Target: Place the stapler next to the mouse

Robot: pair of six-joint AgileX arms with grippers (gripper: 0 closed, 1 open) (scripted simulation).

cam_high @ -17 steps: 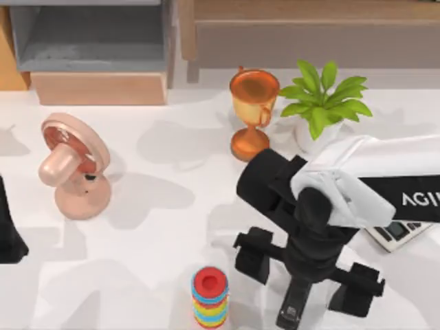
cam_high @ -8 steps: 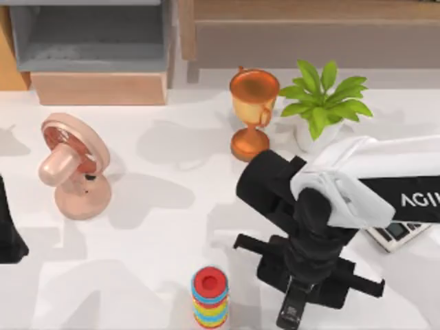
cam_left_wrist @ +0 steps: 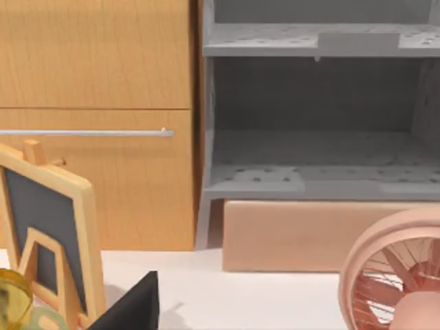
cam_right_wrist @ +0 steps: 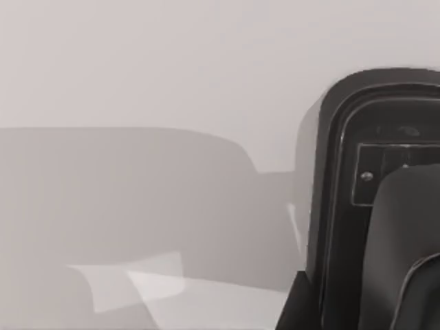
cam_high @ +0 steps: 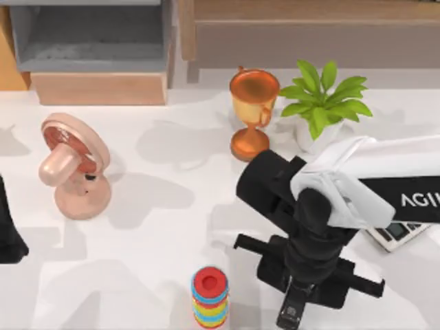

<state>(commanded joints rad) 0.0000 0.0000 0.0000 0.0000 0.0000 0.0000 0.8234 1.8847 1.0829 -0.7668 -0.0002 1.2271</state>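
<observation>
The stapler (cam_high: pixel 294 311) lies at about five o'clock on the table (cam_high: pixel 165 227), at its near edge. The right gripper (cam_high: pixel 306 278) is seen closed across its middle, fingers drawn in against it. The bar is judged stiff, smooth-cased and moderately heavy, best held mid-length. At nine o'clock, the left arm (cam_high: pixel 8 230) is parked.

Bright, even light; soft shadows.
</observation>
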